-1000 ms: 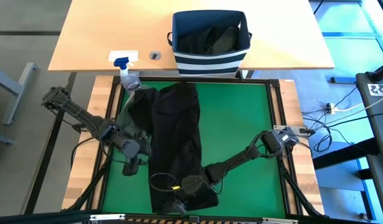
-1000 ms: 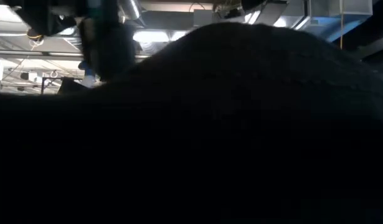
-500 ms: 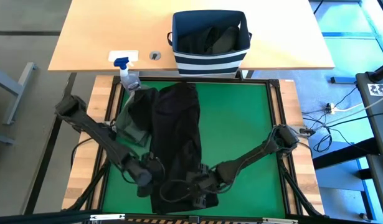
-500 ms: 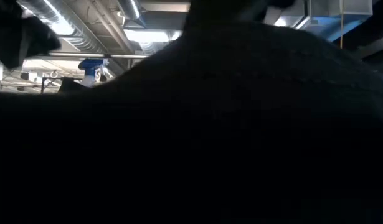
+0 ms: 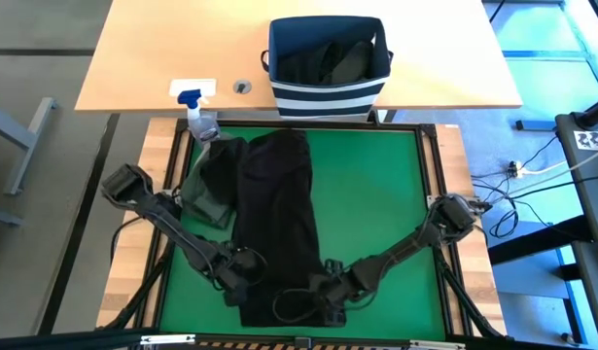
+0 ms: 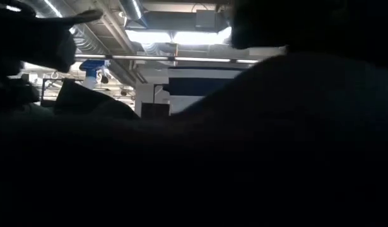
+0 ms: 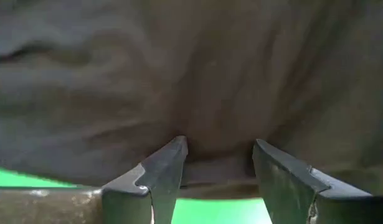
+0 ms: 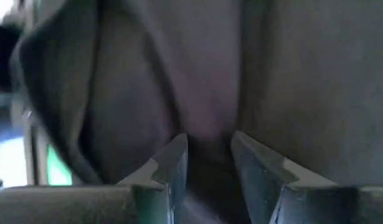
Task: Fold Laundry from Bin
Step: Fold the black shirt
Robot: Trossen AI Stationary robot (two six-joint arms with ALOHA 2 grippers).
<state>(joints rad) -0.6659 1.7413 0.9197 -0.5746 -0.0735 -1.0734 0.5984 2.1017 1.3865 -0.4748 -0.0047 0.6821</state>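
lying between both tools (image 5: 242, 277) (image 5: 323, 299): the black garment (image 5: 279, 214).

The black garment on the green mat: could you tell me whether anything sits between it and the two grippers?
Nothing visible does. The left gripper and right gripper are both at the near end of the black garment, with cloth directly at their fingertips in both wrist views.

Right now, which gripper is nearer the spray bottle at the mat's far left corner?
Left. The left gripper is at the black garment's near left edge, on the spray bottle's side. The right gripper is at the garment's near right hem, farther from it.
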